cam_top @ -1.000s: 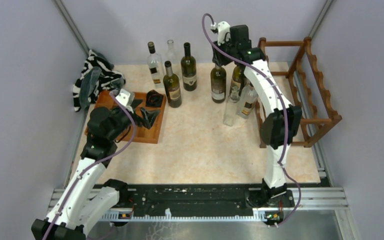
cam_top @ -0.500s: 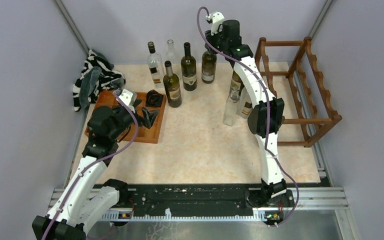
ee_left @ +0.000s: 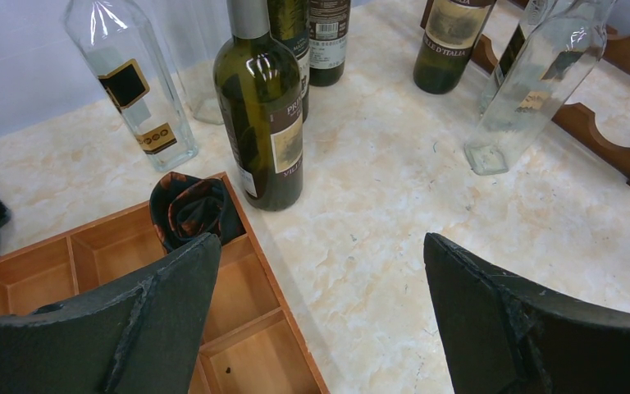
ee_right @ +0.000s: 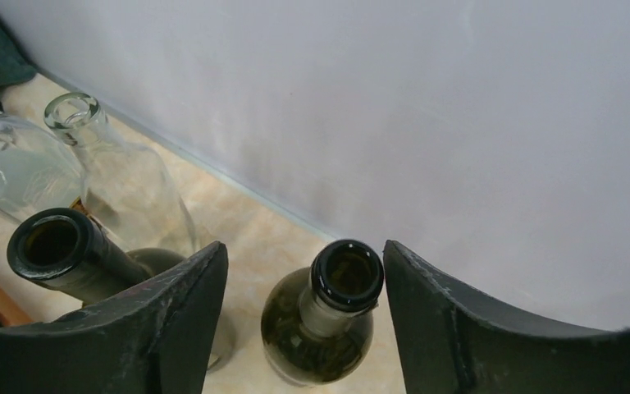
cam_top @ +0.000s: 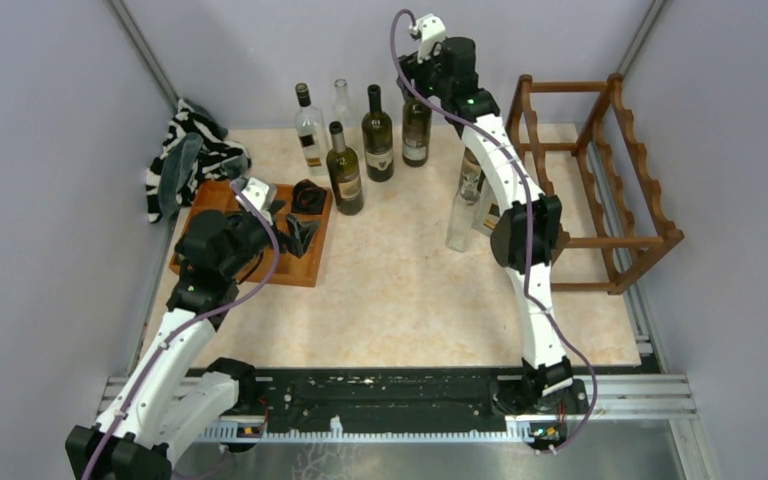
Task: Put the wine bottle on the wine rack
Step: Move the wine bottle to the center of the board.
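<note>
A dark green wine bottle (cam_top: 417, 130) stands upright at the back of the table, left of the reddish-brown wine rack (cam_top: 600, 180). My right gripper (cam_top: 438, 72) hangs over its top. In the right wrist view the bottle's open mouth (ee_right: 347, 275) sits between the parted jaws of the right gripper (ee_right: 303, 246), close to the right finger, with a gap on the left. The gripper is open. My left gripper (cam_top: 295, 232) is wide open over the edge of the orange-brown tray (ee_left: 238, 304), holding nothing (ee_left: 320, 238).
Several more bottles stand nearby: a green one (cam_top: 345, 170), a dark one (cam_top: 377, 135), a clear one (cam_top: 309, 130) and a cluster (cam_top: 475, 195) beside the rack. A rolled dark cloth (cam_top: 308, 195) lies in the tray. A striped cloth (cam_top: 190, 155) is at back left.
My right arm carried the dark bottle back and left, away from the rack, and set it by the other bottles. Its jaws then opened off the neck. The left arm stayed put.
</note>
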Controlling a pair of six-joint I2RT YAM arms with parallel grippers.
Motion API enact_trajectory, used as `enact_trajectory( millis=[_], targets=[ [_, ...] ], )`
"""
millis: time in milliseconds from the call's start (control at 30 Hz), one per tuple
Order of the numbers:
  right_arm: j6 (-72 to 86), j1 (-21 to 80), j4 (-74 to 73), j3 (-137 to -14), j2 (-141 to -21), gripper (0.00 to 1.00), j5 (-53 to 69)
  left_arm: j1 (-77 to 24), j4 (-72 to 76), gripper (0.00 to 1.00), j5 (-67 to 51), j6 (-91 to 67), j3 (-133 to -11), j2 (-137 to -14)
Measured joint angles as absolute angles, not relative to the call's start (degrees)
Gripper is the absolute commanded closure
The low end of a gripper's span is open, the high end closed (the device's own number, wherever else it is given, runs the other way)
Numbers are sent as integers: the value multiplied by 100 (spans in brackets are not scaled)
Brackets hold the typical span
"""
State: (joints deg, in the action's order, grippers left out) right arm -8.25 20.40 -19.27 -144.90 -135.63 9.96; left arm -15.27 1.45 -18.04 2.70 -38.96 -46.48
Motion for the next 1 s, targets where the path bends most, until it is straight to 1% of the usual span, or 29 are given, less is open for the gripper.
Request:
enact_trajectory(
  millis=[100,233,333,467,567,767,867,933,1000],
  targets=[
    [-849,2040,-1887,-14516,-13563,18,976,-1527,145,1,-1806,270,-3896,-4648],
    [-921,2038,-1949,-14512,-13515,11,950,-1527,143,1,-1822,263,-3894,-4624],
    [-1020,2038,-2095,-14287,-13229,7,961,-1527,143,1,-1844,228,-3894,-4510],
    [-1214,2003,-2464,-13758,-12368,5,1083,-1527,204,1,-1911,47,-3894,-4362],
    [-1339,1927,-2676,-13292,-11507,5,1295,-1527,351,1,-2058,-399,-3894,-4272],
    [-1308,1197,-3188,-12468,-9819,5,2276,-1531,1140,1,-3286,-1806,-3905,-4510],
    [-1398,770,-3286,-11271,-8927,4,2589,-1900,1417,1,-3503,-2373,-4086,-4952],
    [-1476,679,-3378,-10464,-8455,5,2714,-2694,1308,1,-3166,-2353,-4390,-5400],
    [-1496,607,-3533,-9915,-8165,6,2877,-3529,1188,2,-2777,-2163,-4786,-5865]
  ],
)
